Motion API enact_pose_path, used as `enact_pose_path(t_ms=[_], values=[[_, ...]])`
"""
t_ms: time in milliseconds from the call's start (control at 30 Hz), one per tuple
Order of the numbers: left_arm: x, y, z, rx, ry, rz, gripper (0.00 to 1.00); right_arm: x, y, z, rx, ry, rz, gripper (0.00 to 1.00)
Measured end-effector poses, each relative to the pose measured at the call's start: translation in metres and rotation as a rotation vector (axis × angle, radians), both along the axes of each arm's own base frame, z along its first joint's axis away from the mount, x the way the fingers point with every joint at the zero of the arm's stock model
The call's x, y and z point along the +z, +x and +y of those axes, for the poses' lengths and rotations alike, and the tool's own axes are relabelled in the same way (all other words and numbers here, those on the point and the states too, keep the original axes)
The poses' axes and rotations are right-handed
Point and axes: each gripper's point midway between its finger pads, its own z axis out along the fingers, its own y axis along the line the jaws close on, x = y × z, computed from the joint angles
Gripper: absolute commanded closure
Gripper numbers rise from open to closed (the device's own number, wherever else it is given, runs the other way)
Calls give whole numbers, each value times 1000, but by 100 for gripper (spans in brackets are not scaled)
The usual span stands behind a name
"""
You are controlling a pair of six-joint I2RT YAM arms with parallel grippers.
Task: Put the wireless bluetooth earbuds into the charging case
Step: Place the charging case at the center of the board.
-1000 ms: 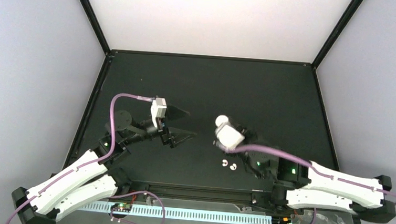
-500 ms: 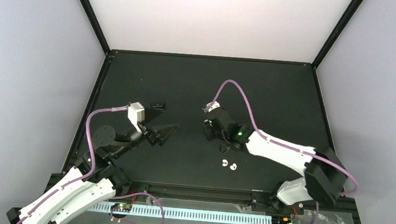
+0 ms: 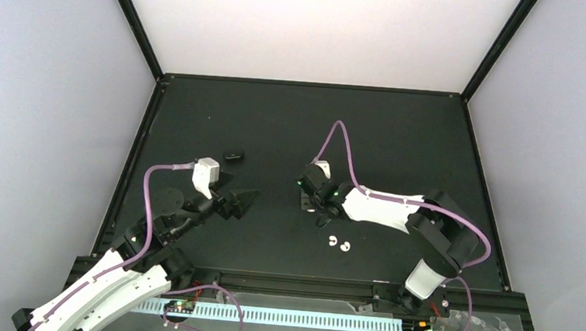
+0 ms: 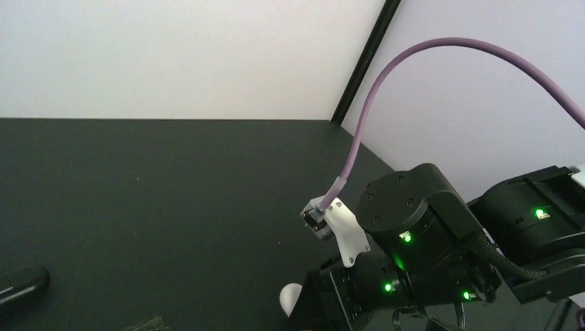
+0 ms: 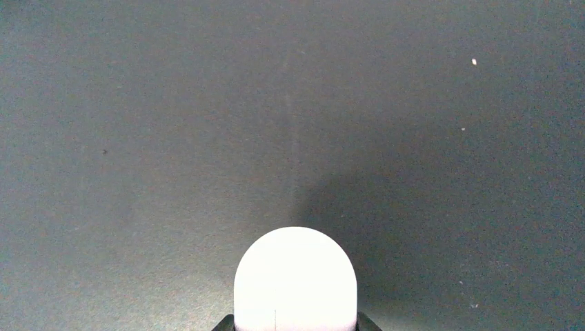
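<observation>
My right gripper (image 3: 319, 214) points down at the black table and is shut on a white rounded charging case (image 5: 295, 279), held just above the mat. The case also shows in the top view (image 3: 322, 221) and in the left wrist view (image 4: 291, 298). Two tiny white earbuds (image 3: 339, 243) lie on the mat just near and right of that gripper. No black earbuds show. My left gripper (image 3: 242, 199) is open and empty, left of the case and well apart from it.
A small black oval object (image 3: 234, 156) lies on the mat beyond my left gripper; it also shows in the left wrist view (image 4: 21, 283). The right arm's purple cable (image 3: 337, 133) arches above the table's middle. Black frame posts stand at the table's far corners.
My right arm has reached out to the left and lowered the white case toward the mat. My left arm has drawn back to the left and nearer its base.
</observation>
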Motion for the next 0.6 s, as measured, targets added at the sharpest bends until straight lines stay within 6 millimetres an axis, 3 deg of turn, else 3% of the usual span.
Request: enact_pose_path(t_ms=[133,467,600], values=[[-9,1,-1,3,14,31,1,-8,1,-4,-38,3,24,71],[-17,4,-1,16,28,60,1,-18,-8,1,-26,38,80,41],[-18,4,-1,16,32,65,1,-13,-17,-5,-15,60,85,37]])
